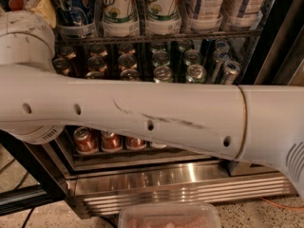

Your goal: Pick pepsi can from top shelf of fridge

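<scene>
The pepsi can [71,8], dark blue with a pale printed person, stands at the top left on the top shelf [156,36], a dark wire rack of the fridge [180,186]. My thick white arm [142,113] crosses the whole view in front of the fridge, with its elbow at the left. A beige piece at the top left edge, just left of the pepsi can, looks like part of my gripper [40,6]. The rest of it is cut off by the frame.
7up bottles [118,8] and white bottles [204,4] stand right of the pepsi can. Bronze cans [97,63] and green cans [190,61] fill the rack below, red cans [85,139] the lowest. A black door frame [278,32] stands at right. A clear tub [168,215] lies on the floor.
</scene>
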Tool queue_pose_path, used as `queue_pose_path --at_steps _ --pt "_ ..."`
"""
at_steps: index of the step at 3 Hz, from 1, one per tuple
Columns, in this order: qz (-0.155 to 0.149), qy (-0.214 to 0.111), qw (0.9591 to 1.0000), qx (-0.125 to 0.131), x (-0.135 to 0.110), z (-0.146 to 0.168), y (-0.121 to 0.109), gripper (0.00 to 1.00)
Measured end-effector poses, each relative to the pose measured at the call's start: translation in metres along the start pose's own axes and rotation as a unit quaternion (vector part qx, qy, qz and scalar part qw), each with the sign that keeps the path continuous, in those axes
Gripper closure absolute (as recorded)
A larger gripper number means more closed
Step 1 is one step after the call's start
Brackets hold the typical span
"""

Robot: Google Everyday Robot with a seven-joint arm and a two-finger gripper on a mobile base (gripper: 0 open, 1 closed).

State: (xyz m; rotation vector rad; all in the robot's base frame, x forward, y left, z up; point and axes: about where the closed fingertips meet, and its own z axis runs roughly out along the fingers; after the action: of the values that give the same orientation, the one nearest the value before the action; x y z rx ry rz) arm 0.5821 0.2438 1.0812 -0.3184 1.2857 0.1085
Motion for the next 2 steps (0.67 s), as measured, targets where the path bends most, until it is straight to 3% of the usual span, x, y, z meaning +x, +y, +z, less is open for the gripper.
queue_pose_path --at_steps 2 --pt "-0.004 0.012 0.9999 0.009 0.0098 0.0098 -0.0081 0.38"
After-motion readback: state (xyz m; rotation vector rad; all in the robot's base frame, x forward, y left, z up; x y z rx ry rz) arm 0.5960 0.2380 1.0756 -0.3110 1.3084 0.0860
